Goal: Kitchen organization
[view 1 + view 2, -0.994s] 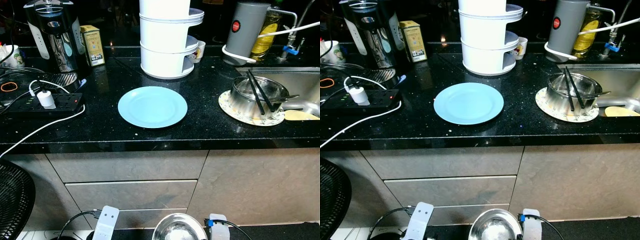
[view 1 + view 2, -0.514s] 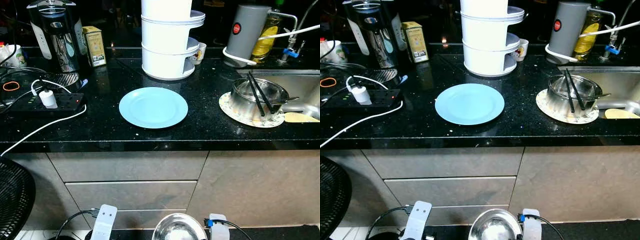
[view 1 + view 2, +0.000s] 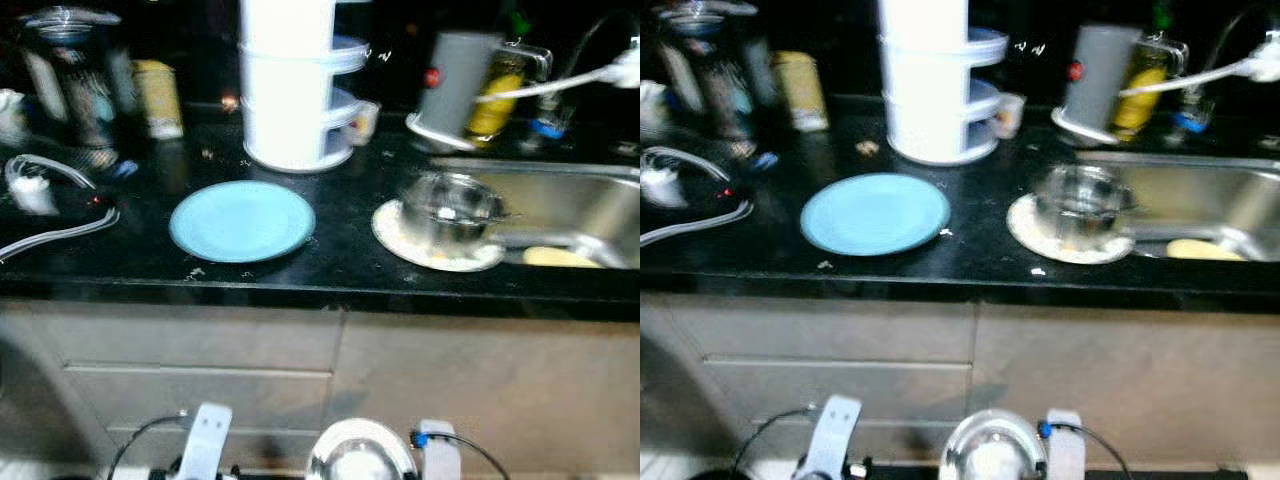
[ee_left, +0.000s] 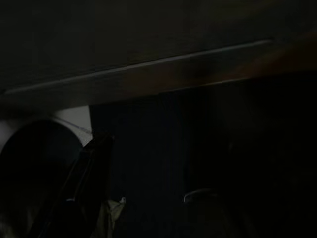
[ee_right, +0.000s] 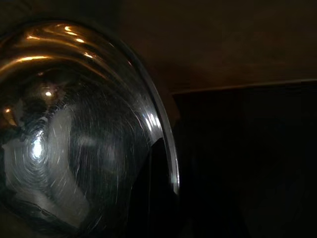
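Black surface (image 3: 350,265), left to right:
- Blue plate (image 3: 242,220): empty, near the front edge. Probably light, stiff, slick; lift by the rim.
- White tiered rack (image 3: 292,90): behind the plate.
- Steel pot (image 3: 450,205): on a patterned plate (image 3: 400,232) beside the sink (image 3: 570,205); contents blurred.
- Steel bowl (image 5: 74,134): rigid, slippery; right tool apparently clamped on its rim.
- Left tool: state cannot be told.

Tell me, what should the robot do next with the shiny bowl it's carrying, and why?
Probably lift the steel bowl up to the counter. It sits low at the right gripper, in front of the drawers, while the blue plate and another bowl on a plate lie higher up. The picture is blurred, so steadying first seems wise.
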{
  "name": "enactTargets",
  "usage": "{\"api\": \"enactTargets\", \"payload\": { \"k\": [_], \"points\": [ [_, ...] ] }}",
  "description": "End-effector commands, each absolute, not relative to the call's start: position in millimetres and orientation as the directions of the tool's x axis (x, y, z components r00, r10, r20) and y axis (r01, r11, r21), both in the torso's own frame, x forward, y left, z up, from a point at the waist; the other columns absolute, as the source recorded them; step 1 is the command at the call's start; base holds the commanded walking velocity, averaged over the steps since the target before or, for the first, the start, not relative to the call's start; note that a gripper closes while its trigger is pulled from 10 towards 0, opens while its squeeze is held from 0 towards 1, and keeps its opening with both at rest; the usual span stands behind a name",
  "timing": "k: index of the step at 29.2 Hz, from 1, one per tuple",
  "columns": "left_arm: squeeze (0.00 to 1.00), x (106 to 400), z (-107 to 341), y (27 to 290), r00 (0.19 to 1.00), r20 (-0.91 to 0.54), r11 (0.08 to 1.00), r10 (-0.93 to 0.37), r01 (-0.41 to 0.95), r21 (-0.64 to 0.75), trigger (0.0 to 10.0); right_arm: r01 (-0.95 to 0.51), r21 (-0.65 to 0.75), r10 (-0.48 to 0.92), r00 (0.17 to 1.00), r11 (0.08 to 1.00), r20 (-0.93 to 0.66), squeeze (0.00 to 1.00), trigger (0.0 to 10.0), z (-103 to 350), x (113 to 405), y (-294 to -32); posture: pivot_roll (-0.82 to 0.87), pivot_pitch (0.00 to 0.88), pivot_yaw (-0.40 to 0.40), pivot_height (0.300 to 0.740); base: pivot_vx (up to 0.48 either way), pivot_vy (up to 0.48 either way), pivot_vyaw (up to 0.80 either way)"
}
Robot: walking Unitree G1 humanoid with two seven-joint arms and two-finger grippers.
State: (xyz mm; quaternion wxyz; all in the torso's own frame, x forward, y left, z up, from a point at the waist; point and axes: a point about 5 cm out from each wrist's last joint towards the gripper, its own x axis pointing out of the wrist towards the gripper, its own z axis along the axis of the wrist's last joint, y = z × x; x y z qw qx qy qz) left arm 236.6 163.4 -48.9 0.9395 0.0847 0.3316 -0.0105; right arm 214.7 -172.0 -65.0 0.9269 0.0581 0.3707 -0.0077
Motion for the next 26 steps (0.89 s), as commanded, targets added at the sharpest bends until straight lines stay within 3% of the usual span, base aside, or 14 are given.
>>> {"api": "enactTargets", "payload": {
  "k": [1, 26],
  "points": [
    [0.00, 231.8, -52.4, 163.5, 0.768, -0.640, 0.986, 0.035, 0.076, 0.145, 10.0, 0.059, 0.104, 0.029, 0.722, 0.993, -0.691, 0.00, 10.0, -65.7, 213.5, -172.8, -0.04, 0.090, -0.040, 0.740, 0.000, -0.480, 0.00],
    [0.00, 233.3, -51.4, 161.5, 0.774, -0.633, 0.988, 0.022, 0.080, 0.132, 10.0, 0.052, 0.106, 0.035, 0.727, 0.993, -0.686, 0.00, 10.0, -64.7, 214.9, -173.2, -0.05, 0.096, -0.040, 0.740, 0.000, -0.449, 0.00]
  ]
}}
